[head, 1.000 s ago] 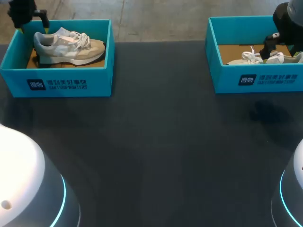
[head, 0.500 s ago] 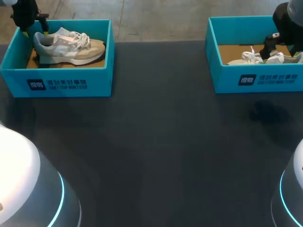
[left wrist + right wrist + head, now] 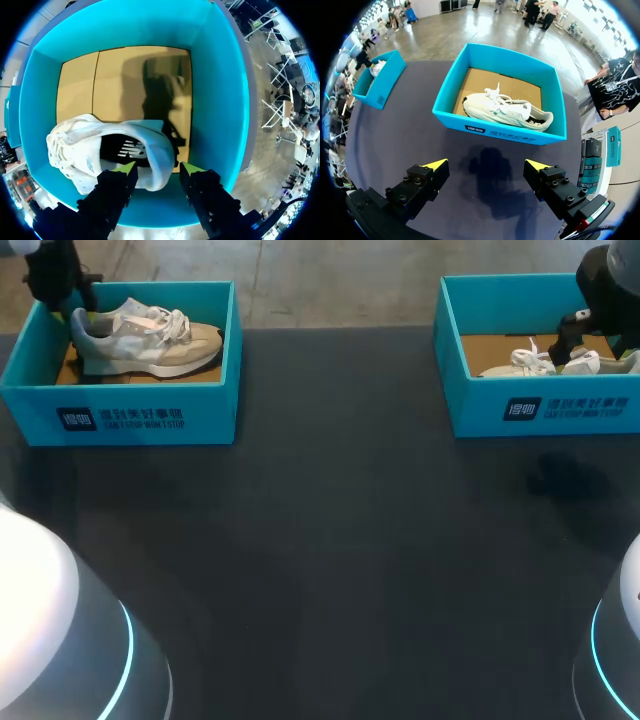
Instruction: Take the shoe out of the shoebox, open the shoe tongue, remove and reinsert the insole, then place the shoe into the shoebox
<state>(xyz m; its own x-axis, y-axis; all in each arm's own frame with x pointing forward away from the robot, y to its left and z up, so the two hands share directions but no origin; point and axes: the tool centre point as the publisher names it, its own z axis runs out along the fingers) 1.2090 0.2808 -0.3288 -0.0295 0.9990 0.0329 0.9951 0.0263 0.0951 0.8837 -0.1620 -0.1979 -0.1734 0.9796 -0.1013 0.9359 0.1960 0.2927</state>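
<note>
Dark grey matte table (image 3: pixel 330 540), smooth top with a faint sheen. An open-top teal cardboard shoebox (image 3: pixel 150 415) with a brown cardboard floor sits at the table's far left corner, dark print on its front wall. Inside that box is a grey-and-beige lace-up sneaker (image 3: pixel 145 335), upright on its sole, heel at the box's left end, toe toward its right end.

The left gripper (image 3: pixel 157 169) is down in the box's left end, at the heel. One yellow-tipped finger (image 3: pixel 125 168) is at the rim of the shoe's opening and the other is outside the heel, with a sliver of gap showing there. The fingers are spread and straddle the heel collar, not clamped on it.

Well to the right of that box, at the table's far right, a second teal shoebox (image 3: pixel 540 405) with the same print holds a white lace-up sneaker (image 3: pixel 507 112) resting on its sole. The right gripper (image 3: pixel 486 165) hangs above the table on the near side of the second box, far from the first box, fingers wide apart with nothing between them. A dark shadow (image 3: pixel 565 475) lies on the table just in front of the second box.
</note>
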